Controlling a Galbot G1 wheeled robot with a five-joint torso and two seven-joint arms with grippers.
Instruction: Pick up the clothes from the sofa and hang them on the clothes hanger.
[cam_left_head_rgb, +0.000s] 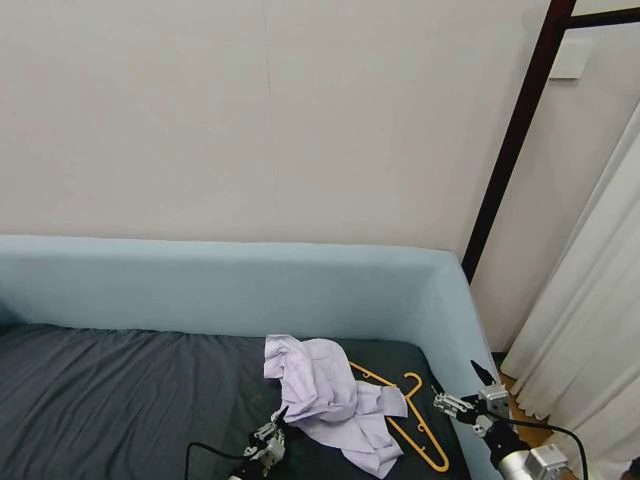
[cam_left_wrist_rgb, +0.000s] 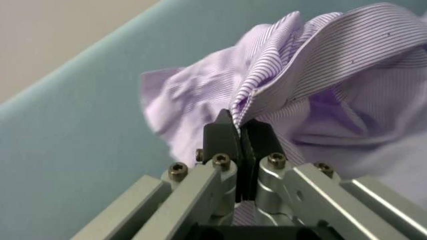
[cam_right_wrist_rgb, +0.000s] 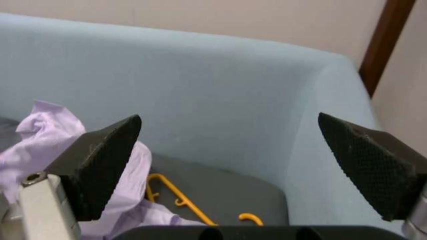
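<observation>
Left wrist view: my left fingers (cam_left_wrist_rgb: 219, 136) pinch the shirt (cam_left_wrist_rgb: 320, 75) by a fold (thin bite), so I'd lift slowly. My right fingers (cam_right_wrist_rgb: 100, 155) stand spread near the hanger (cam_right_wrist_rgb: 177, 194).

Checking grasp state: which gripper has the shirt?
The left gripper, shut on a fold of the purple shirt. The right gripper hangs wide open near the orange hanger, holding nothing.
</observation>
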